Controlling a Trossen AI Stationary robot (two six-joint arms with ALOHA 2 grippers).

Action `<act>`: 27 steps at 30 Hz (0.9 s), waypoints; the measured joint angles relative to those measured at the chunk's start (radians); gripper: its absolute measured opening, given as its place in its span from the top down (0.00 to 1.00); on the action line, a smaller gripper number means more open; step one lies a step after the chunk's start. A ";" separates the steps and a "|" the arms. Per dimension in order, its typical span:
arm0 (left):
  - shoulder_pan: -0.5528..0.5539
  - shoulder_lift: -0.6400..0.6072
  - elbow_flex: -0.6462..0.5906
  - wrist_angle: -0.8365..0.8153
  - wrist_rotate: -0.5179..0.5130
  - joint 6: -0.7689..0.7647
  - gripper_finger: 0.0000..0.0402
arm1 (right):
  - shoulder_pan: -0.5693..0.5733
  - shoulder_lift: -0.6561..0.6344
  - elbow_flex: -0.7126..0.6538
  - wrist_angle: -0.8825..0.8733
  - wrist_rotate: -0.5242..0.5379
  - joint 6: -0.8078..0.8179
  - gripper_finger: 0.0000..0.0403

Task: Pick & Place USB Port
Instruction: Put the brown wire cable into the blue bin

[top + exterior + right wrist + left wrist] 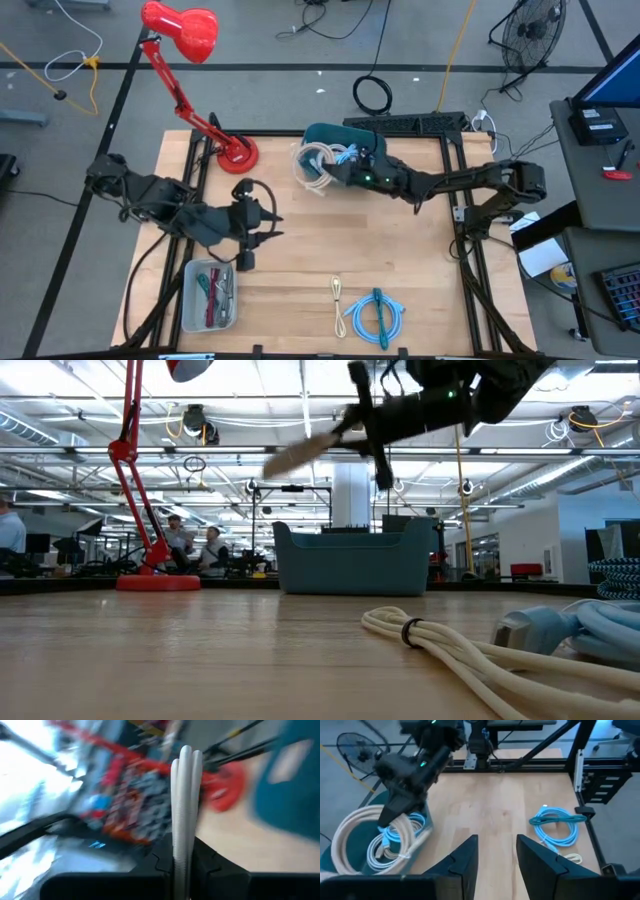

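Note:
A cream-white coiled cable (314, 166) hangs in my right gripper (338, 172) above the left end of the teal bin (335, 138), which holds white and light-blue cables (395, 837). In the low view the coil (300, 455) shows blurred, above the bin's rim (350, 538). My left gripper (268, 216) is open, hovering over bare wood left of centre, with nothing between its fingers (495, 857). Another cream cable (337, 299) and a blue cable (376, 315) lie flat near the table's near edge. My right gripper (185, 862) is shut on the cream-white coil, with several strands (185, 805) pinched side by side between the two fingers. It reaches in from the table's right, slanting down. The coil (355, 837) is lifted off the table and hangs beside the gripper over the bin.
A red desk lamp (190, 35) stands with its base (235, 152) at the far left of the table. A clear tray (208, 295) of small parts sits at the near left. Black frame rails (462, 215) run along the table's sides. Bare wood lies between the bin and the near cables.

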 joint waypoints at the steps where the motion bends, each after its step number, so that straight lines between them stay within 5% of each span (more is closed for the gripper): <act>1: -0.003 0.005 0.000 0.002 -0.001 -0.001 0.66 | -0.001 0.000 0.000 -0.035 0.036 -0.002 0.97; 13: -0.057 0.025 -0.001 -0.007 -0.055 -0.069 0.66 | -0.011 -0.002 0.000 -0.142 0.334 -0.130 0.97; 27: -0.071 0.027 -0.001 -0.033 -0.090 -0.114 0.66 | -0.127 0.011 0.000 -0.254 0.241 -0.136 0.97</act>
